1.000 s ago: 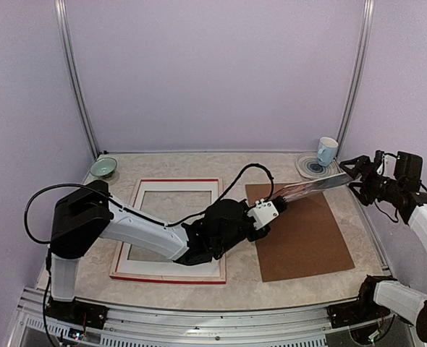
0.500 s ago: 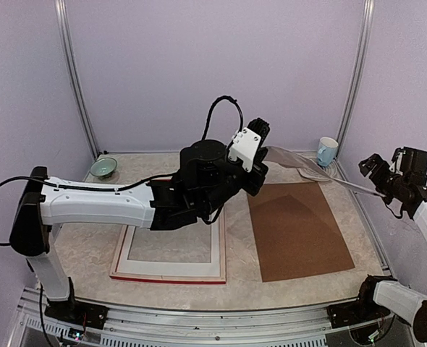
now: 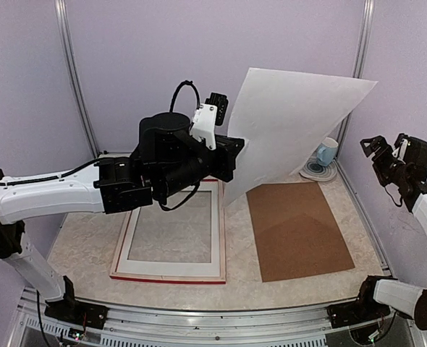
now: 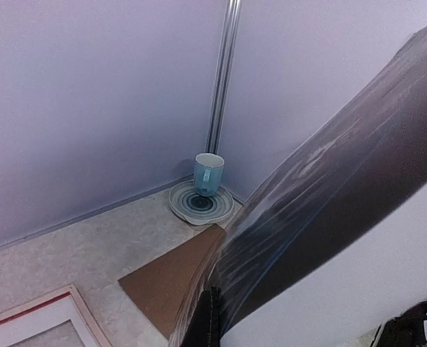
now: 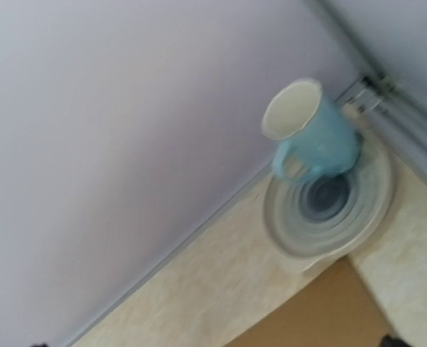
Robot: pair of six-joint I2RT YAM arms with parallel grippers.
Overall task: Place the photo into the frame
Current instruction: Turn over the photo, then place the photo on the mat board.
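The photo [image 3: 293,123], a large rectangular paper print with a plain white back and dark glossy face, is hanging tilted in the air, the left fingers [image 3: 234,155] pinching its lower left edge tight between them. It is hovering above the marbled worktop [image 3: 90,246], over the gap between the white and pale wood rectangular frame with a thin red edge and the flat brown backing board [image 3: 300,231] lying there. The right fingers [image 3: 370,146] are standing spread wide, gripping nothing, well apart from the sheet, near the pale blue cup [image 3: 327,150].
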